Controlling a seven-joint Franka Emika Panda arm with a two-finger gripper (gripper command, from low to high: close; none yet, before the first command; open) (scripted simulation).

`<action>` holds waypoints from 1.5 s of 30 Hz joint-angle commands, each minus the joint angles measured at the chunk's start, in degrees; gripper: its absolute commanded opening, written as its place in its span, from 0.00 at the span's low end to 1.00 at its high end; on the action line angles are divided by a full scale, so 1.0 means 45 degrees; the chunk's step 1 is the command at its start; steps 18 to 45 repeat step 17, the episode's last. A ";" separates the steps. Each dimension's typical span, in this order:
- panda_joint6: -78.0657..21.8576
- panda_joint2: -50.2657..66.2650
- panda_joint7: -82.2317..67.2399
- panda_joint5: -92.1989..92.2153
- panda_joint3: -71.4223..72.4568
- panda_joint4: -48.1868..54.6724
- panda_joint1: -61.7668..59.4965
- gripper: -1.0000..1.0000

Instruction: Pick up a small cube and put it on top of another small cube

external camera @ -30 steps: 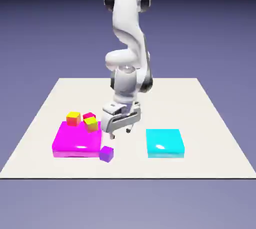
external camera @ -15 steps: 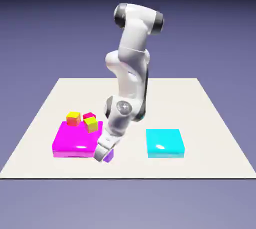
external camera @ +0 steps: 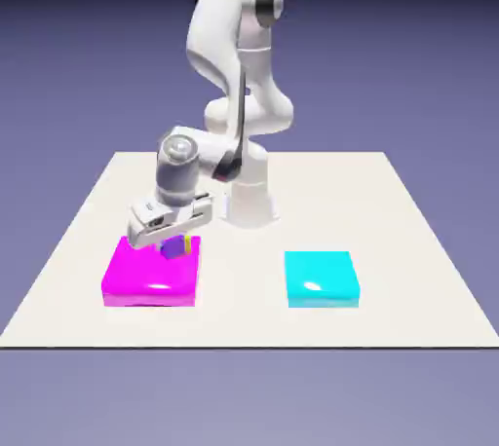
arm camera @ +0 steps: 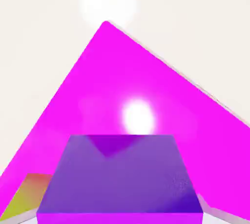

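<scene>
My gripper (external camera: 173,245) hangs over the back of the flat magenta block (external camera: 146,278), shut on the small purple cube (external camera: 175,248), which is held just above the block's top. In the hand view the small cube (arm camera: 122,179) fills the bottom between the jaws and hides most of the fingers. The magenta block (arm camera: 122,86) spreads out behind it. A yellow and red-orange cube corner (arm camera: 24,198) shows at the lower left of the hand view. The other small cube is hidden.
A flat cyan block (external camera: 322,278) lies on the white table (external camera: 409,240) at the exterior view's right. The robot's base (external camera: 249,203) stands behind the two blocks. My hand covers the back part of the magenta block.
The gripper came down on the purple cube in front of the magenta block, shut on it, then lifted it and carried it to the exterior view's left, over the block's back.
</scene>
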 commanded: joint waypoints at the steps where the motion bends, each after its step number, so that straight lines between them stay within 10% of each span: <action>1: -0.0385 -0.0401 0.0370 -0.0142 -0.0002 -0.0047 -0.0325 0.00; 8: -0.2593 -0.2636 0.2317 -0.0737 -0.0021 -0.0311 -0.2911 0.00; 14: 0.0363 -0.0686 0.2024 -0.0579 -0.0493 -0.1397 -0.3178 0.00; 15: 0.0363 -0.0686 0.2024 -0.0579 -0.0493 -0.1397 -0.3178 1.00; 45: -0.0190 -0.1051 0.2078 -0.0609 -0.0405 -0.1194 -0.3128 1.00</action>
